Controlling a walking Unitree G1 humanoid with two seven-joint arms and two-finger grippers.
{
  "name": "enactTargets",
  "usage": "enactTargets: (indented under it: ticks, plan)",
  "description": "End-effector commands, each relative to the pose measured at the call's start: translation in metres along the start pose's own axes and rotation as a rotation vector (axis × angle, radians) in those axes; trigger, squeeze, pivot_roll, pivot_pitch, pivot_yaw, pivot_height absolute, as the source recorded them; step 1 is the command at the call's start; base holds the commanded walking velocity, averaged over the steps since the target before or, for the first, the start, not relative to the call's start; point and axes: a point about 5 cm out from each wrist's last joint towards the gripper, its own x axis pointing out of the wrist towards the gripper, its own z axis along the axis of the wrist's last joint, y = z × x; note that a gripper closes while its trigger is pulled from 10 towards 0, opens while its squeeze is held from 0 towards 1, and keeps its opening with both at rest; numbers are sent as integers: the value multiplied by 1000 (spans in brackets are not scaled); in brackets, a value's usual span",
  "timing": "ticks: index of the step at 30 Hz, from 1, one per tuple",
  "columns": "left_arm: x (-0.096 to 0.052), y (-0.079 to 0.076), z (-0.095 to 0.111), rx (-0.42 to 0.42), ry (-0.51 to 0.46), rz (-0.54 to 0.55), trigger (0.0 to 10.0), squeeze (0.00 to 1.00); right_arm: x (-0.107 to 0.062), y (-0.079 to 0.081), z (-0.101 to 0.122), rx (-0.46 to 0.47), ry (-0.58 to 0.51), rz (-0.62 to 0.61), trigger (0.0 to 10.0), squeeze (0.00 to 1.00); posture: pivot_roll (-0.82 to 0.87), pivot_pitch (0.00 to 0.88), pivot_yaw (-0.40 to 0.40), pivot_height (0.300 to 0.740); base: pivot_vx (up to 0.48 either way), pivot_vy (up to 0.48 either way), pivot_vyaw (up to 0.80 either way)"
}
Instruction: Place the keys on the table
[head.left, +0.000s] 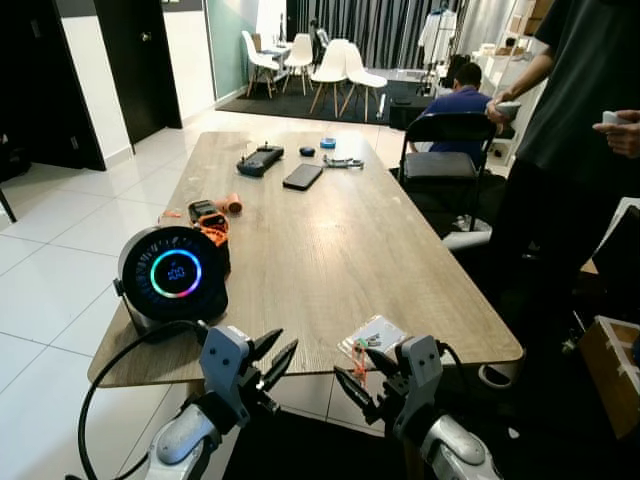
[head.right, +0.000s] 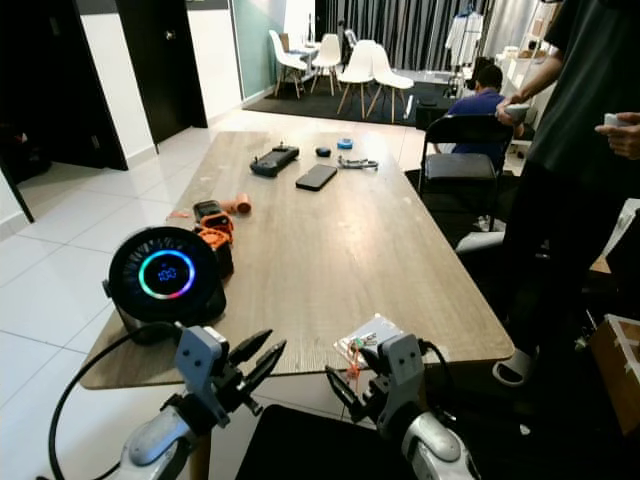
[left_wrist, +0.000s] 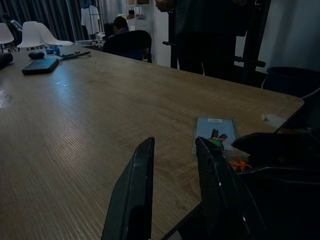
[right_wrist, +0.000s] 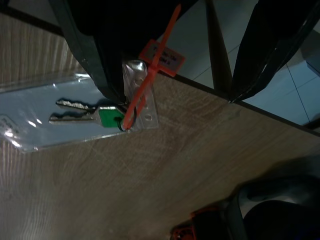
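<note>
The keys (right_wrist: 85, 112) have a green head and an orange tag, and lie flat on a clear plastic bag (head.left: 372, 337). The bag rests on the wooden table (head.left: 330, 230) near its front edge, right of the middle. My right gripper (head.left: 362, 372) hovers open just in front of and over the bag's near end; one finger (right_wrist: 85, 45) overlaps the tagged end. My left gripper (head.left: 275, 355) is at the front edge to the bag's left, fingers (left_wrist: 135, 195) a little apart with nothing between them. The left wrist view has the bag (left_wrist: 215, 135) beyond the fingertips.
A round black device with a glowing ring (head.left: 175, 272) stands at the front left. An orange-black tool (head.left: 210, 218), a phone (head.left: 302, 176) and a controller (head.left: 260, 158) lie farther back. A black chair (head.left: 445, 150) and a standing person (head.left: 570, 120) are on the right.
</note>
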Motion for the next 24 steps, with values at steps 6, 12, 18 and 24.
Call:
enactTargets:
  ticks: [6,12,18,24]
  plan:
    - [-3,-2,0,6,13,-18,10000,0,-4,-2,-6,62,49,-38,10000,0,34,116,-21,740,0,0,0]
    - [-3,-3,-1,5,14,-22,10000,0,-4,-7,-9,76,92,-80,10000,0,33,117,-21,740,0,0,0]
    - [-3,-3,-1,5,13,-23,10000,0,-3,-9,-6,95,95,-91,10000,0,33,117,-21,740,0,0,0]
    - [-3,-3,-1,6,13,-22,10000,0,-2,-11,-4,106,94,-95,4392,0,34,116,-21,740,0,0,0]
